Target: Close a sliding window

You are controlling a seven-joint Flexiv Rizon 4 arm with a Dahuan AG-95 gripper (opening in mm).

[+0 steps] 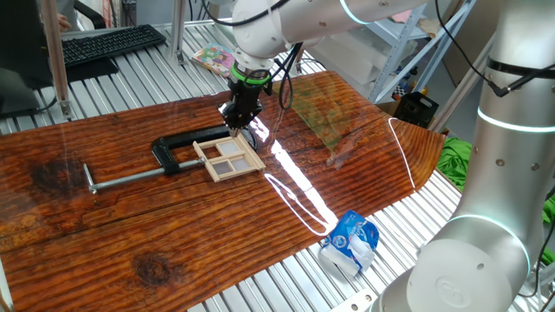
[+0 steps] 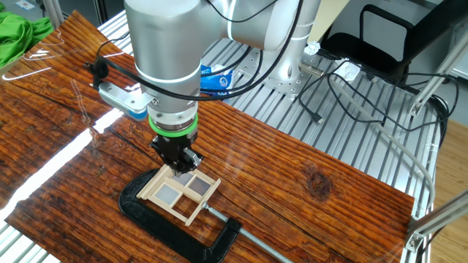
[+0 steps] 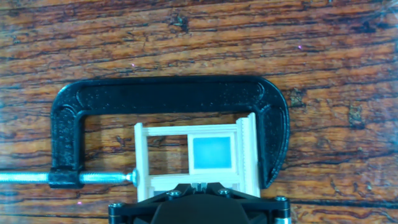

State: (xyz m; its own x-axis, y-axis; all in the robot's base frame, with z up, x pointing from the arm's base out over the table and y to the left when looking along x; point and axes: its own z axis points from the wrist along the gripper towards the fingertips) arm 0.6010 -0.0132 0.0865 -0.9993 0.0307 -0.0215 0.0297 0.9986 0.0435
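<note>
A black clamp [image 3: 168, 99] lies flat on the wooden table [image 1: 130, 234], its silver rod [image 1: 130, 178] running left, and grips the sliding window [image 3: 196, 155] so it should not slip when pushed. To the right, the gripper [image 1: 239, 114] hovers at the window's edge; its fingers are closed.

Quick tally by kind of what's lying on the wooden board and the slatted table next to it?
Model window: 1
Black clamp: 1
Blue and white crumpled bag: 1
Green cloth: 1
Keyboard: 1
Colourful booklet: 1
Total: 6
</note>
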